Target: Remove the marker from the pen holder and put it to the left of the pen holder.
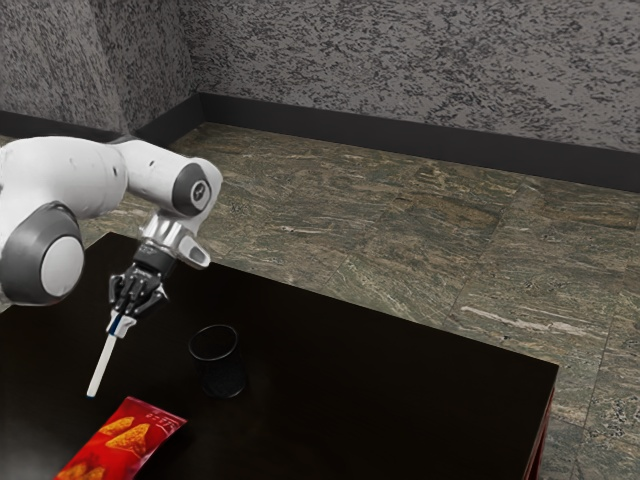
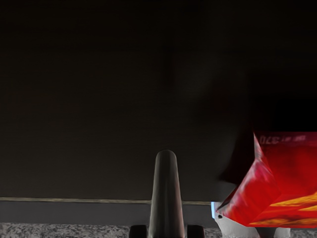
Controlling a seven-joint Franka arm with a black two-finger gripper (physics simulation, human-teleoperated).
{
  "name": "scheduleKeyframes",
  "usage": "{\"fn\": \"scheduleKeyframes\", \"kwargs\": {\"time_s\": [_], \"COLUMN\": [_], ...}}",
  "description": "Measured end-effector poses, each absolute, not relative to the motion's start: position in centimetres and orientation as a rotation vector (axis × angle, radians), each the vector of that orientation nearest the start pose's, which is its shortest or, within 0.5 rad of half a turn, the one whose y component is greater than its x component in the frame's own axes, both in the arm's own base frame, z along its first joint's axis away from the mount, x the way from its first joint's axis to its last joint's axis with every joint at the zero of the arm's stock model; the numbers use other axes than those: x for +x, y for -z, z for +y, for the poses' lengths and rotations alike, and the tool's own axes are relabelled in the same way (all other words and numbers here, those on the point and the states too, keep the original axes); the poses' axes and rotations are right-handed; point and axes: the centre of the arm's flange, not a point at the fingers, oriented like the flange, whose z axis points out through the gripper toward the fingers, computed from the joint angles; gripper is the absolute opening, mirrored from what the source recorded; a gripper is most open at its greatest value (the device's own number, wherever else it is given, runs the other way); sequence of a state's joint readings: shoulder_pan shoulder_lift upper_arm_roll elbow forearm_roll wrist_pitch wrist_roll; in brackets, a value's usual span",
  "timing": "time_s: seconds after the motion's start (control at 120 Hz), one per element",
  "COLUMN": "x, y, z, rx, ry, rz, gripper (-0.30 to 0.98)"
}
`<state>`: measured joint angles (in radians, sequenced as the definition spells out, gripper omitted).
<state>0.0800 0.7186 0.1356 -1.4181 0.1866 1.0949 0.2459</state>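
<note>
1. The fingers (image 1: 127, 325) grip the marker (image 1: 103, 366) between them — it slants downward.
2. The marker is left of the upright black pen holder (image 1: 219, 368) in the exterior view, apart from it.
3. Nearer on the worktop (image 1: 400, 400) — a red chip bag (image 1: 125, 440).

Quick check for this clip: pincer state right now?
Pincer: closed on the marker, gripping it near one end.

Arm (image 1: 75, 180), exterior view's left: white rounded casings (image 1: 155, 163), grey joint rings (image 1: 25, 255), round white cap (image 1: 63, 268); gripper (image 1: 121, 324), black, two-fingered.
</note>
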Motion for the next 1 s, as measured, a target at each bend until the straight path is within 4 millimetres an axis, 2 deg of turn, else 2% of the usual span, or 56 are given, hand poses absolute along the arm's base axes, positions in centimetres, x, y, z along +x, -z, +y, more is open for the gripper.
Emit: {"fn": "scheduleKeyframes", "kwargs": {"time_s": [0.225,0.308,0.475,0.525,0.592,0.608,0.642,0.692,0.75,0.783,0.817,0.85,0.908,1.0], "x": [57.4,57.6,57.7,57.7,58.0,58.2,58.7,58.6,56.6,55.1,53.9,53.1,52.7,53.1], "y": [-23.7,-23.1,-22.9,-22.9,-23.8,-24.7,-28.1,-37.0,-47.1,-51.9,-55.7,-58.1,-60.5,-61.6], "z": [13.9,13.9,13.8,13.8,13.6,13.4,12.3,9.5,6.4,5.3,4.6,3.9,3.1,1.8], "rx": [-2.633,-2.629,-2.630,-2.630,-2.645,-2.659,-2.710,-2.819,-2.930,-2.979,-3.013,-3.040,-3.070,-3.108], "ry": [-1.622,-1.624,-1.626,-1.625,-1.600,-1.576,-1.489,-1.253,-0.935,-0.762,-0.618,-0.515,-0.392,-0.294], "rz": [0.021,0.018,0.006,0.002,0.004,0.008,0.035,0.113,0.194,0.219,0.237,0.251,0.275,0.316], "gripper": [-0.10,-0.05,0.15,0.25,0.37,0.39,0.43,0.49,0.53,0.56,0.57,0.59,0.61,0.64]}}
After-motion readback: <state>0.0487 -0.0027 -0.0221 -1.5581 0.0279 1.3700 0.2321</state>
